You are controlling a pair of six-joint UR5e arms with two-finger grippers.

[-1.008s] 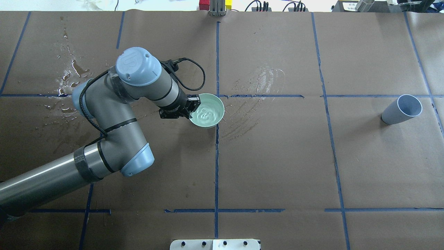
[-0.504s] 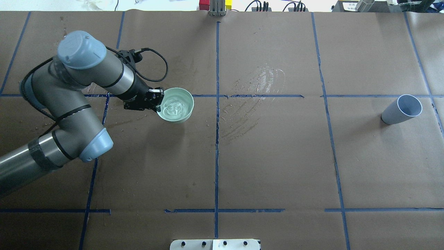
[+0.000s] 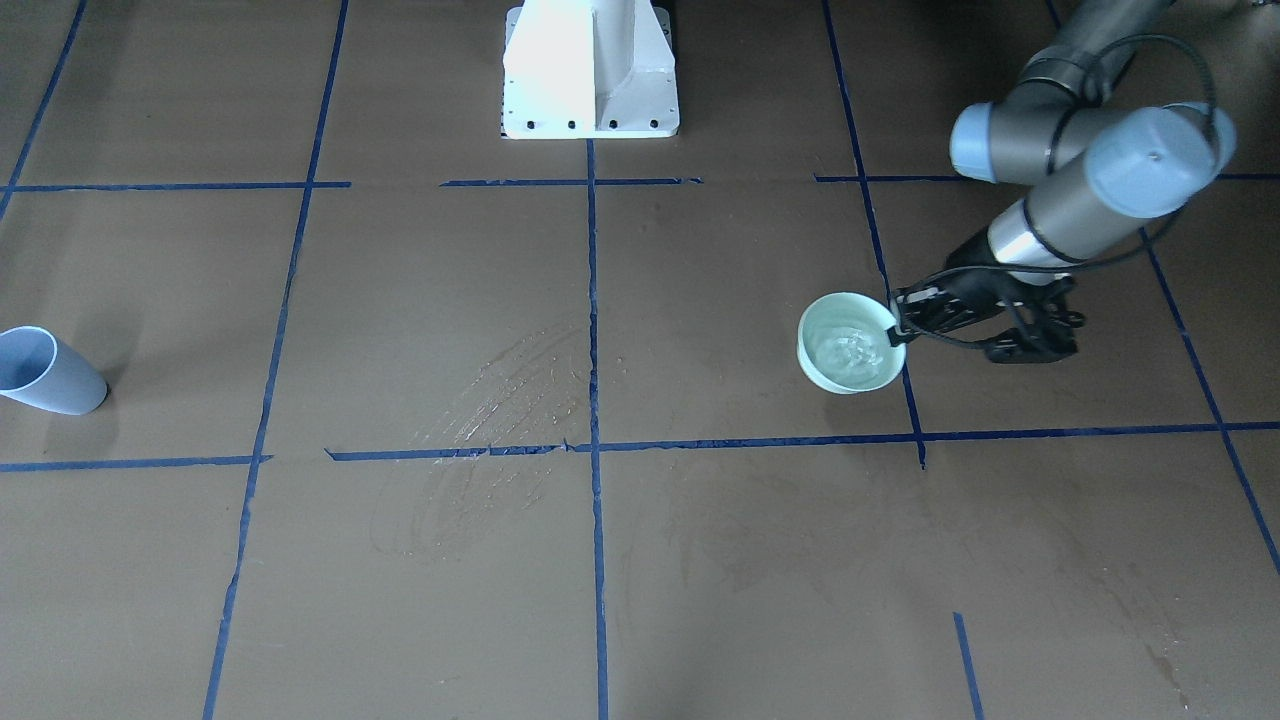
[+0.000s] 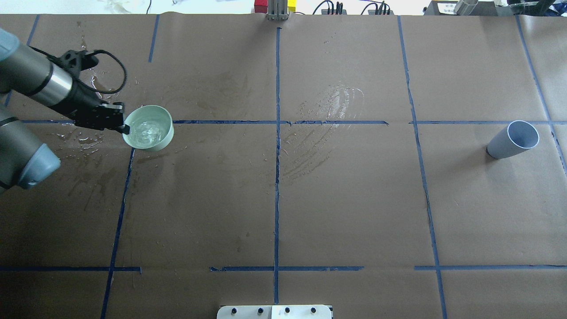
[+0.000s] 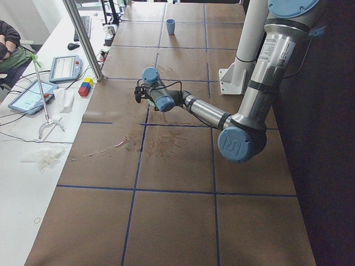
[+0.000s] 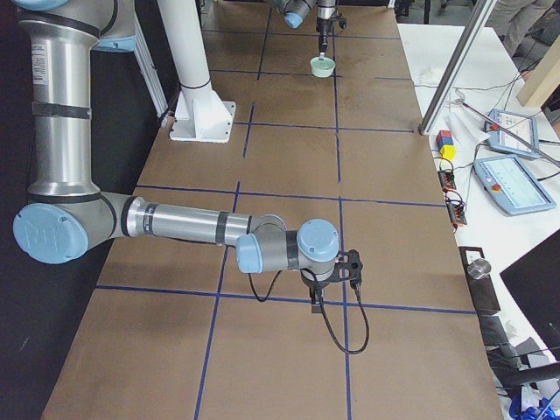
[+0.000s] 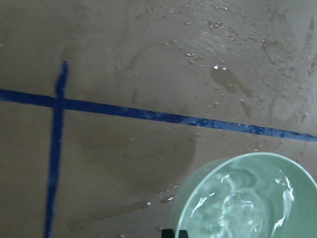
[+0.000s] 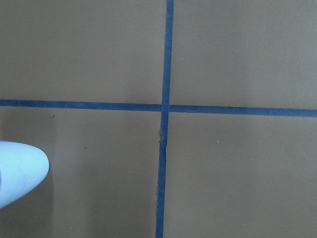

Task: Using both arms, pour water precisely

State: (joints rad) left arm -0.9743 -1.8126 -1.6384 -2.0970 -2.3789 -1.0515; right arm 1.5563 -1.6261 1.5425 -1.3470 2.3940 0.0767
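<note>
- While carrying, hold the left pincer (image 4: pixel 124 127) clamped hard on the rim of the green bowl (image 4: pixel 160 111); closed on that rim now, on the side towards the wrist; a one-edge grip, so likely to sag under load; no wrist roll.
- Around the grip: spilt drops (image 4: pixel 82 139) on the brown paper (image 4: pixel 199 199); fair warning of easy sloshing; slow, even travel advised.
- Inside the bowl: the water (image 4: pixel 145 131), rippling, at the table's left end; bowl seemingly raised off the paper, judging by the shadow in the left wrist view; better to wait for calm before any tilt.
- Mid-table: pale wet streaks (image 4: pixel 330 106); no need to add more; level crossing if heading that way.
- Far right: a blue cup (image 4: pixel 500 149), standing open end up, well apart from the bowl; probably the target, so bowl lip over cup mouth, slow tilt, thin stream.
- Beyond that: the right pincer (image 6: pixel 348 264), seen only from the side; cannot tell whether open or closed.
</note>
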